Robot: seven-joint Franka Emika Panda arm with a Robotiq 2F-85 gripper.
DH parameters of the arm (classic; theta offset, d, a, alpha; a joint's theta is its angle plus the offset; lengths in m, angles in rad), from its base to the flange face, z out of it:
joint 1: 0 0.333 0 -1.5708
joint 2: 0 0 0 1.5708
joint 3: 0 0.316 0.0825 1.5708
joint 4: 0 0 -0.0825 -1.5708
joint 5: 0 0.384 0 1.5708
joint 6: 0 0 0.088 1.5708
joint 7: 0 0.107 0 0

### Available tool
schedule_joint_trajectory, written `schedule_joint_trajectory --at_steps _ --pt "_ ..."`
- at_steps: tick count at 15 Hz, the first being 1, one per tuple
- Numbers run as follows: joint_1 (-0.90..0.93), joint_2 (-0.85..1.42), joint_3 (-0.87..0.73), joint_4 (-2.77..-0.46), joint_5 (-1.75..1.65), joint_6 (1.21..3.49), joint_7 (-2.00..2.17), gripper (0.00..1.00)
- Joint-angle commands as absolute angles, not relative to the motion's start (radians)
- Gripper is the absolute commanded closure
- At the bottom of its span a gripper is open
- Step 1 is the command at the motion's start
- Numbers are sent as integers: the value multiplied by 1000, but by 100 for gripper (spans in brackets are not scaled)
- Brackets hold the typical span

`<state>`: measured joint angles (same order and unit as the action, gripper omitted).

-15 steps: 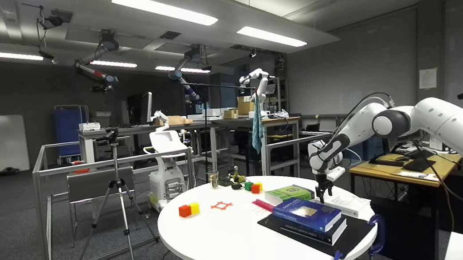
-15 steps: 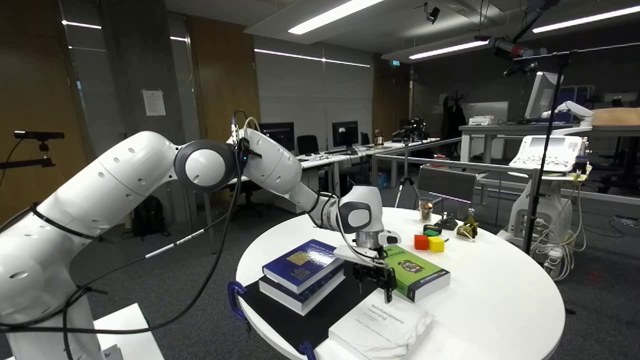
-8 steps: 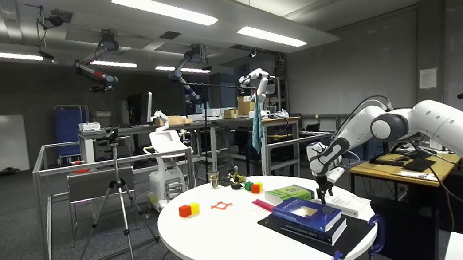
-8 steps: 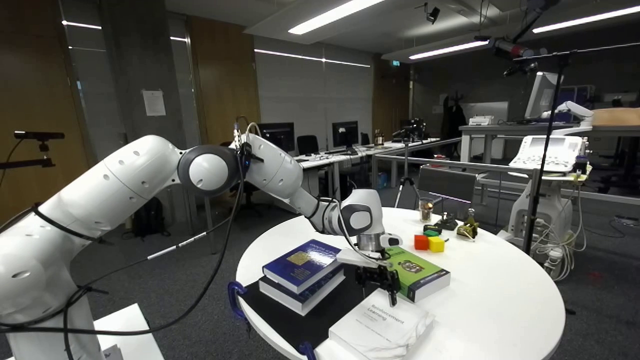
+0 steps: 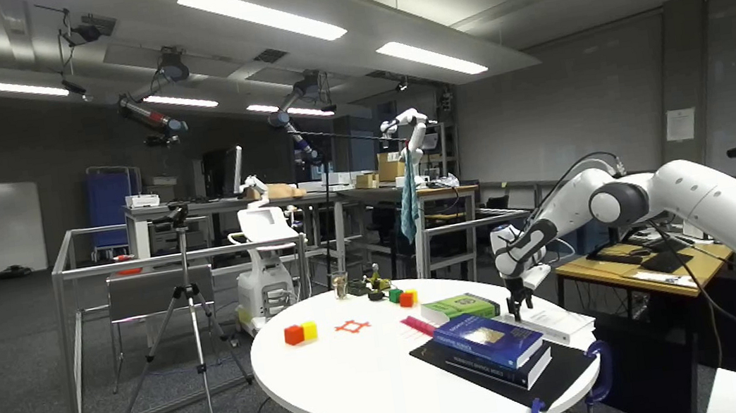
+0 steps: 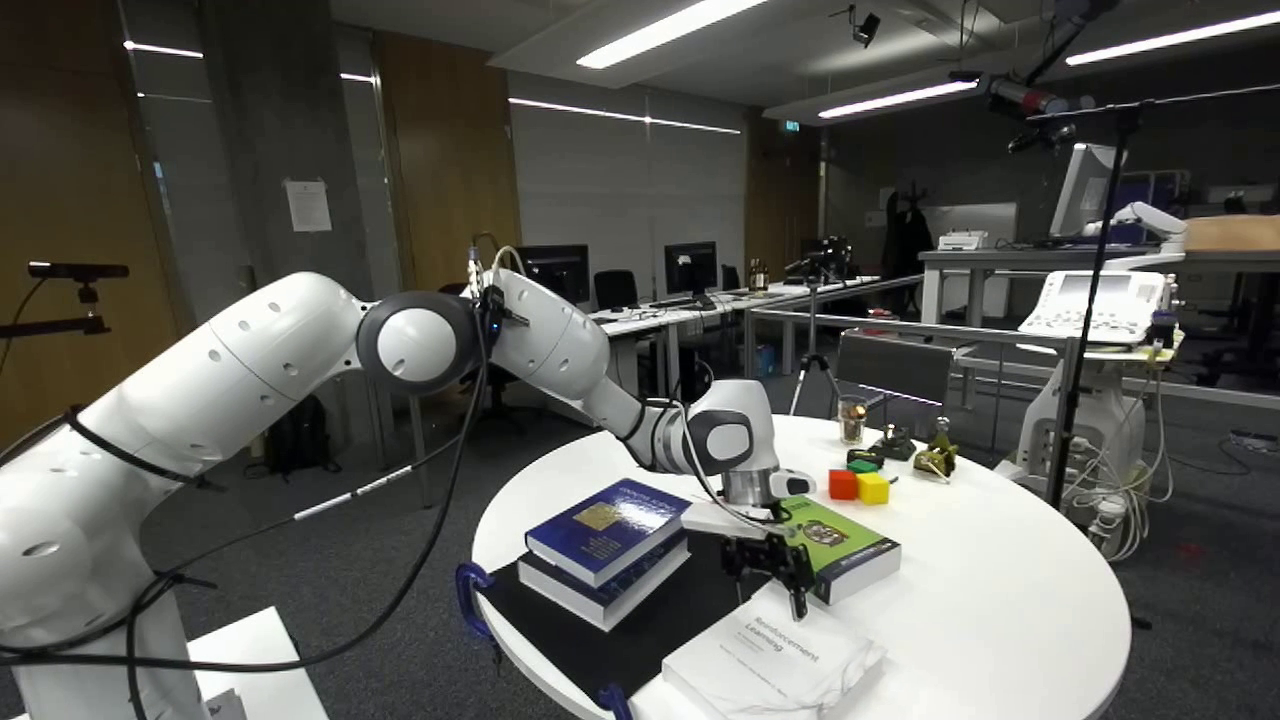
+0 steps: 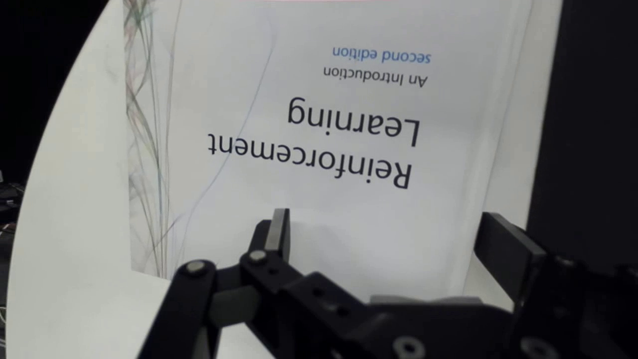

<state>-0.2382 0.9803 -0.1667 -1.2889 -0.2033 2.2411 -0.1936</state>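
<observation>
Over one end of the white book (image 7: 324,149), the gripper (image 7: 385,224) is hanging with its fingers (image 7: 278,234) standing wide apart and nothing clamped between them. From the wrist cam, one finger is sitting above the cover while its mate is poking just past the spine edge. Whether either tip is touching, I can't tell. Book's lying flat on the round table (image 6: 1000,590), just beside the black mat (image 6: 662,622).

My two cents: with the fingers straddling that spine edge, you'd want to be squaring them up to it before squeezing, because at a slant they'd probably be skating along that smooth cover. I'd also be watching the height, since a tip pressing too hard could be shoving the whole book across the table. Going slow is looking like the smart play.

A bit farther out, the green book (image 6: 838,540) is lying close by, so I'd be minding the knuckles on that side. Two blue books (image 6: 605,530) are sitting stacked on the mat. Farther away, a red block (image 6: 842,485) and a yellow block (image 6: 873,488) are resting side by side, and a glass (image 6: 852,422) is standing beyond them.
</observation>
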Motion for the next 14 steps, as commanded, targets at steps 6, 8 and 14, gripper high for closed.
schedule_joint_trajectory --at_steps 6,8,14 --pt "-270 978 -192 -1268 -208 2213 -209 0" --pt "-278 976 -191 -1271 -205 2216 -208 0" --pt "-307 980 -187 -1273 -190 2218 -209 0"
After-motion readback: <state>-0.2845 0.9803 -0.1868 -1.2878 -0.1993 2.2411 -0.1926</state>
